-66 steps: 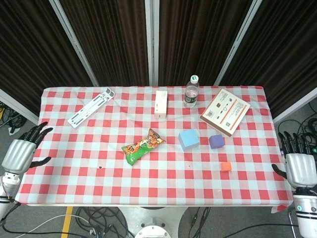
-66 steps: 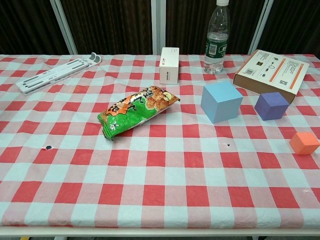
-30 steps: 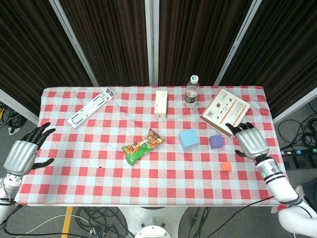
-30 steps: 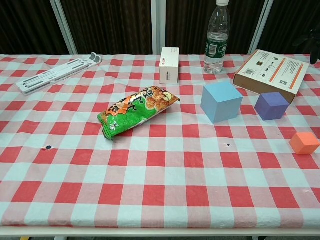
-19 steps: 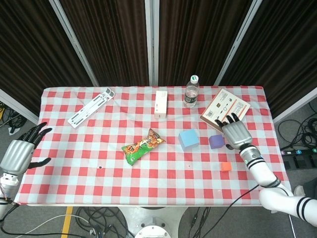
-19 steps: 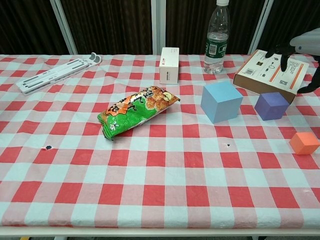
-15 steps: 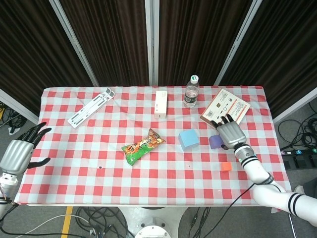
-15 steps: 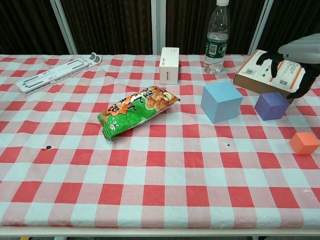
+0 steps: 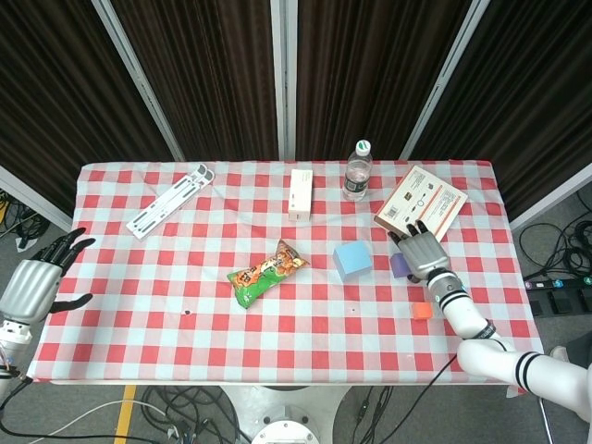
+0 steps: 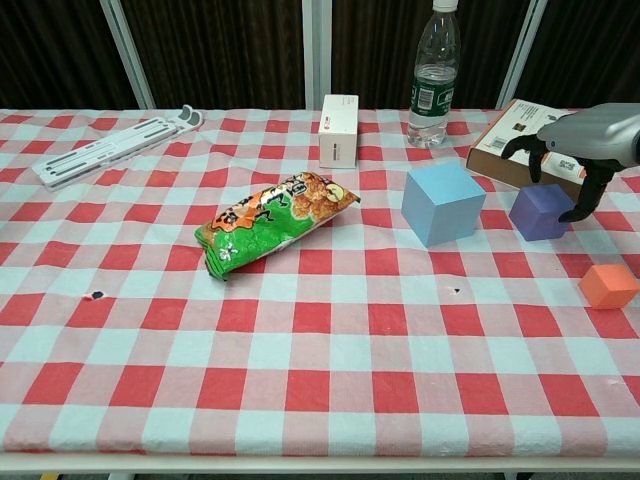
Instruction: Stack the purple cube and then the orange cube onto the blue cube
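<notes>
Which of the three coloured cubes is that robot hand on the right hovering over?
The purple cube: the right hand hangs directly above it, fingers spread around it. The bigger blue cube and small orange cube sit apart, uncovered.

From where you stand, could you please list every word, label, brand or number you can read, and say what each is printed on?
None can be read as text.
Snack bag: bold print, too blurred.
White box: small red mark, illegible.
Water bottle: green label, text too small.
Cardboard box: orange stripe, icons and fine print, illegible.
Blue cube, purple cube, orange cube: no markings.
</notes>
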`<action>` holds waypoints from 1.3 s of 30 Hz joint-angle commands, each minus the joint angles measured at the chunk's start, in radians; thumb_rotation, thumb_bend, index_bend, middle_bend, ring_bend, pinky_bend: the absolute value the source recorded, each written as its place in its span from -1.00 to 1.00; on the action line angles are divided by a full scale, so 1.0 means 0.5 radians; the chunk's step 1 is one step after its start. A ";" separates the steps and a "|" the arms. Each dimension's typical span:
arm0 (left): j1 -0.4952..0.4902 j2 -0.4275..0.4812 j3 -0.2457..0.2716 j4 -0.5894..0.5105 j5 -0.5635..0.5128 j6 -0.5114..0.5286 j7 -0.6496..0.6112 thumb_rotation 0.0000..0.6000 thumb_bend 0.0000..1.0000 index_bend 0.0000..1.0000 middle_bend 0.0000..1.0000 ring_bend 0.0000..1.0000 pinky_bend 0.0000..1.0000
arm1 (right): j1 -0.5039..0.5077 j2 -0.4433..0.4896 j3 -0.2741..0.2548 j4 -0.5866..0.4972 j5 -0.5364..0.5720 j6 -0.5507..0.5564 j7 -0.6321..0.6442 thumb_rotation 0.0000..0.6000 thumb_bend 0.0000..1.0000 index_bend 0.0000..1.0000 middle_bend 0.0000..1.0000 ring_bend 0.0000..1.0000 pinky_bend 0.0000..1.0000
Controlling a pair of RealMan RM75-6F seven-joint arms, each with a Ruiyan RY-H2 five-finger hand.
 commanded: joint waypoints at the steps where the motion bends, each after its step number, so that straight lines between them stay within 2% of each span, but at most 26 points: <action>1: 0.001 0.000 -0.003 0.004 -0.005 0.001 -0.001 1.00 -0.83 -0.57 -0.65 -0.66 -0.31 | 0.008 -0.029 -0.017 0.038 -0.011 0.001 0.012 1.00 -0.79 -0.71 -0.38 -0.84 -1.00; 26: -0.001 0.000 -0.011 0.020 -0.024 -0.006 -0.015 1.00 -0.83 -0.57 -0.66 -0.66 -0.30 | -0.002 -0.091 -0.041 0.107 -0.080 0.086 0.103 1.00 -0.72 -0.59 -0.12 -0.69 -0.86; 32: -0.001 0.000 -0.011 0.028 -0.029 -0.013 -0.034 1.00 -0.83 -0.57 -0.66 -0.66 -0.30 | 0.006 -0.018 -0.005 -0.018 -0.108 0.136 0.113 1.00 -0.72 -0.58 -0.09 -0.64 -0.78; 35: -0.002 0.001 -0.016 0.028 -0.033 -0.011 -0.036 1.00 -0.83 -0.57 -0.66 -0.66 -0.30 | 0.029 0.066 0.040 -0.153 -0.110 0.178 0.096 1.00 -0.72 -0.58 -0.09 -0.64 -0.78; 39: -0.004 0.006 -0.022 0.020 -0.038 -0.012 -0.042 1.00 -0.83 -0.57 -0.66 -0.66 -0.30 | 0.103 0.239 0.150 -0.420 -0.089 0.250 0.021 1.00 -0.72 -0.58 -0.08 -0.64 -0.78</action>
